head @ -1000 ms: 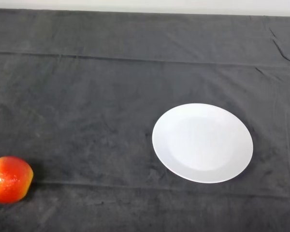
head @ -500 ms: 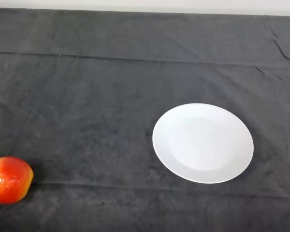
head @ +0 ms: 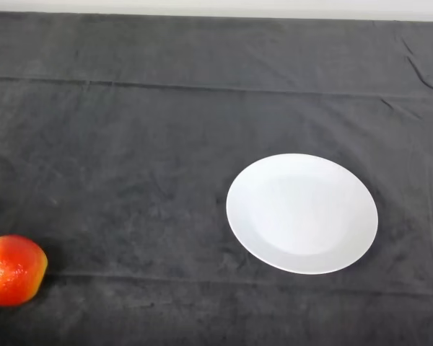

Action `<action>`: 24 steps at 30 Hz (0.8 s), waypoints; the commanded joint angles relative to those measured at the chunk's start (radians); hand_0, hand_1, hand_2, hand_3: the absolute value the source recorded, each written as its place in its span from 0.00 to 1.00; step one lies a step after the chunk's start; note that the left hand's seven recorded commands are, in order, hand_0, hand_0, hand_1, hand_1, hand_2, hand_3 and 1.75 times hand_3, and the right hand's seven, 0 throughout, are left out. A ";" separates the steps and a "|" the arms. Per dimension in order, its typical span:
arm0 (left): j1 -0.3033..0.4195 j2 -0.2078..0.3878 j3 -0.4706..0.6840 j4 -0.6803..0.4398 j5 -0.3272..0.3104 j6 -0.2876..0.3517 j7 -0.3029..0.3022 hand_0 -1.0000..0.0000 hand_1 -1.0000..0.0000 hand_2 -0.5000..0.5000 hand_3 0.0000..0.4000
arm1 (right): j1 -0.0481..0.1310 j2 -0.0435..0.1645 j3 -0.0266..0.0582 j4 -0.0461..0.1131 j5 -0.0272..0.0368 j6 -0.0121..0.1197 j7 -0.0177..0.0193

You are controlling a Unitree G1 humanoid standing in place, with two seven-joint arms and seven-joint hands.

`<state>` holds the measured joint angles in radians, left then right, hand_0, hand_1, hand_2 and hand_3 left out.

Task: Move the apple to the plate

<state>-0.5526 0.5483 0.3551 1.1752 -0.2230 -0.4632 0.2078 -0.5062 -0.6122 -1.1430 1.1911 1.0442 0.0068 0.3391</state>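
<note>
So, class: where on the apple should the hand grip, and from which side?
Probably round the widest middle of the apple, coming from above or the near left. It is round, sits free on the dark cloth, apart from the white plate.

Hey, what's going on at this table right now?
Nothing is being handled at this moment, and no part of the robot shows. A red and yellow apple sits on the dark cloth at the near left edge of the view. The white plate lies well to its right with nothing on it, so the move hasn't begun.
</note>
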 commanded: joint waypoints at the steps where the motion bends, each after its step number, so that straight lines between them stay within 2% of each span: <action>1: -0.049 -0.009 -0.029 -0.032 0.028 -0.038 0.004 1.00 1.00 0.50 0.00 | 0.003 -0.025 -0.0070 -0.017 0.0107 0.003 -0.0018; 13: -0.096 -0.083 -0.085 -0.010 0.087 -0.104 -0.012 1.00 1.00 0.50 0.00 | 0.003 -0.025 -0.0070 -0.017 0.0108 0.003 -0.0020; 24: -0.144 -0.139 -0.125 0.009 0.126 -0.126 -0.015 1.00 1.00 0.50 0.00 | 0.003 -0.025 -0.0070 -0.017 0.0109 0.003 -0.0021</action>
<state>-0.6296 0.4022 0.2441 1.1757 -0.1165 -0.5614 0.1972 -0.5062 -0.6122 -1.1433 1.1910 1.0442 0.0069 0.3391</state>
